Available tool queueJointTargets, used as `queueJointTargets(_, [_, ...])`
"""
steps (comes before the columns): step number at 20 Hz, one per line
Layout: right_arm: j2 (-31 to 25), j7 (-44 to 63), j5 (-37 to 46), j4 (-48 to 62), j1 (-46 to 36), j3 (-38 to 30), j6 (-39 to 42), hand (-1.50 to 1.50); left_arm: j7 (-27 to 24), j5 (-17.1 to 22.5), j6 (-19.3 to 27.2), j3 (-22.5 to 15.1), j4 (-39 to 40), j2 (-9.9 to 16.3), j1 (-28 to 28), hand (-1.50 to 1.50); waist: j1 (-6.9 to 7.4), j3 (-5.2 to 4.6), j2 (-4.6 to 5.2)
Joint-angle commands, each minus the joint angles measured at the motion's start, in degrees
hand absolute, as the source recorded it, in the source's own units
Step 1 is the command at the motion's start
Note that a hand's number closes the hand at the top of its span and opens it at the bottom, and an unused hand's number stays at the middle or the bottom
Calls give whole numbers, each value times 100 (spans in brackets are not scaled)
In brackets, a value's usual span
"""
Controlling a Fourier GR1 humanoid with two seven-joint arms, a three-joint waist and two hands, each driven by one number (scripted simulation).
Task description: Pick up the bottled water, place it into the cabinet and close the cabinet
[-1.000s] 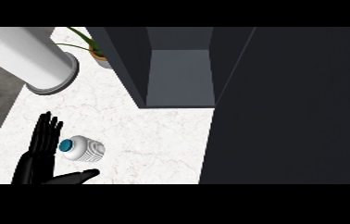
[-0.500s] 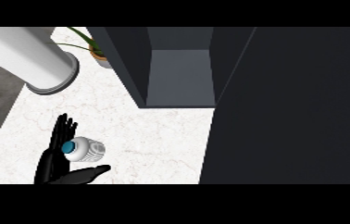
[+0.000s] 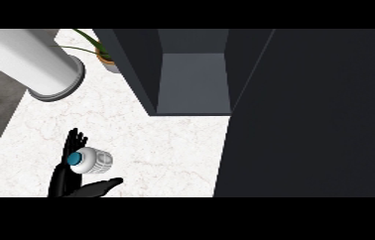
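The bottled water (image 3: 89,160), a ribbed white cylinder with a teal cap, stands on our marbled surface (image 3: 168,145), between the spread fingers and thumb of our left hand (image 3: 67,177). Closing off-center could tip it. The dark cabinet (image 3: 192,83) stands open.

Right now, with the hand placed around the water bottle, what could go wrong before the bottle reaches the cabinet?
1. The left hand has straight fingers beside the water bottle, thumb in front; if it lifts before curling, the bottle may slip or tip.
2. The open cabinet door stands near the path; the bottle might hit its edge.
3. The cabinet opening looks narrow, so the hand could brush a side wall.
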Motion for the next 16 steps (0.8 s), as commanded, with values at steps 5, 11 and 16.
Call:
queueJointTargets(5, [-253, 523, 609, -953, 132, 180, -120, -150, -921, -10, 118, 150, 1132, -27, -204, -150, -21, -2, -3])
queueJointTargets(11, [-193, 269, 560, -657, 153, 360, -139, -150, -1005, 326, -357, 261, 1407, 244, -437, -150, 2, 3, -1])
queueJointTargets(16, [-185, 252, 833, -545, 173, 550, -335, -150, -1244, 504, -653, 324, 1851, 297, -690, -150, -16, 2, -6])
